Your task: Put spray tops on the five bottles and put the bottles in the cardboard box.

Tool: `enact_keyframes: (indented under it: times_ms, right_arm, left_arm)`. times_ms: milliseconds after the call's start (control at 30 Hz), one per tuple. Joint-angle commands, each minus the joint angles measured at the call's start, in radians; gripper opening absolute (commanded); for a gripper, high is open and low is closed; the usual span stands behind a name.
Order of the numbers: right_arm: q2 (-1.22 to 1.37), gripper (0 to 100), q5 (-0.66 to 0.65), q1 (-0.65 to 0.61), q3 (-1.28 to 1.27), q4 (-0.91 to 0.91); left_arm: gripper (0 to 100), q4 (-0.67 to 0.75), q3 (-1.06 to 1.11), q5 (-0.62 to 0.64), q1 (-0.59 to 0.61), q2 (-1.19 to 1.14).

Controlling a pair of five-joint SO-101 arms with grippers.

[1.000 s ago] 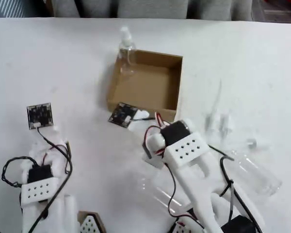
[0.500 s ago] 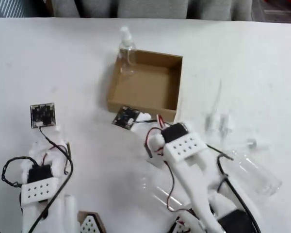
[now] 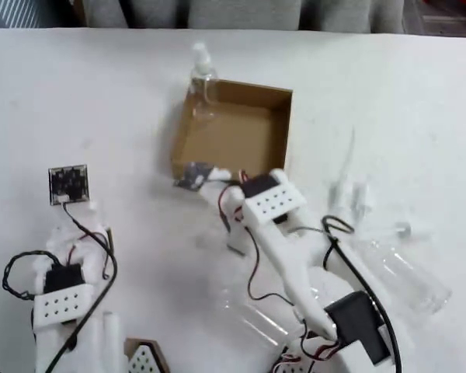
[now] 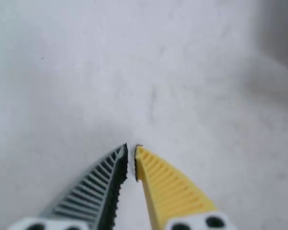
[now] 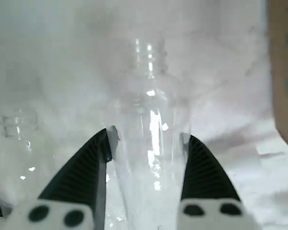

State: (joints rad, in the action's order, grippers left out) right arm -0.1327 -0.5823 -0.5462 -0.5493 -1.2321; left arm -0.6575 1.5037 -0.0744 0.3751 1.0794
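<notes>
White bench [image 3: 101, 93] seen from above, carrying an open cardboard box [image 3: 241, 140] near its centre. The right arm [image 3: 295, 264] stretches from the near right edge toward the box's near wall; the left arm [image 3: 62, 299] sits folded at the near left. The right gripper [image 5: 148, 136] has its fingers [image 5: 93, 158] closed against both sides of a clear bottle [image 5: 151, 105], which has no spray top. The bottle's long axis runs along the fingers and its open threaded neck points away from the wrist, with the box wall just beside it. A capped bottle [image 3: 203, 78] stands upright at the box's far left corner. A lying bottle [image 3: 408, 276] rests on its side to the right of the right arm, and loose spray tops [image 3: 349, 194] lie beyond it. The left gripper [image 4: 131, 153] hangs over bare bench, fingertips almost meeting. Compared with a second earlier, the right arm's wrist has swung closer to the box; the left arm has barely shifted.
</notes>
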Motion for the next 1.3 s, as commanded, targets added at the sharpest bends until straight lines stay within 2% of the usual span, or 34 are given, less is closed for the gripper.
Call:
enact_keyframes:
  times_ms: [0,167,267,333,467,600,733,867,1000,1100,1167,1267]
  right_arm:
    - [-0.005,1.0,0.117,0.028,0.193,-0.101]
    - [-0.002,1.5,0.39,0.03,0.431,-0.248]
    - [-0.001,1.5,0.54,-0.018,0.516,-0.283]
    - [-0.001,1.5,0.632,-0.058,0.528,-0.275]
    - [0.051,5.0,0.802,-0.163,0.52,-0.236]
    - [0.176,7.6,0.922,-0.236,0.523,-0.154]
    - [0.277,7.6,0.976,-0.312,0.523,-0.054]
    - [0.335,9.2,0.973,-0.378,0.523,-0.002]
    - [0.351,26.7,0.97,-0.38,0.523,0.001]
    - [0.346,37.0,0.859,-0.38,0.523,-0.001]
    - [0.335,37.5,0.789,-0.38,0.523,-0.018]
    - [0.283,32.5,0.767,-0.36,0.523,-0.062]
  left_arm:
    - [4,0.021,-0.003,-0.008,0.005,0.025]
    - [4,0.021,-0.005,-0.005,0.005,0.025]
    - [4,0.023,-0.006,-0.003,0.008,0.025]
    - [4,0.021,-0.018,0.009,0.031,0.025]
    - [4,0.026,-0.038,0.123,0.113,0.025]
    - [5,0.021,-0.071,0.178,0.177,0.021]
    - [5,0.021,-0.075,0.181,0.191,0.021]
    - [5,0.023,-0.075,0.181,0.191,0.021]
    - [5,0.026,-0.075,0.181,0.188,0.021]
    - [5,0.028,-0.075,0.181,0.186,0.021]
    - [5,0.028,-0.075,0.181,0.186,0.021]
    - [5,0.028,-0.075,0.181,0.185,0.021]
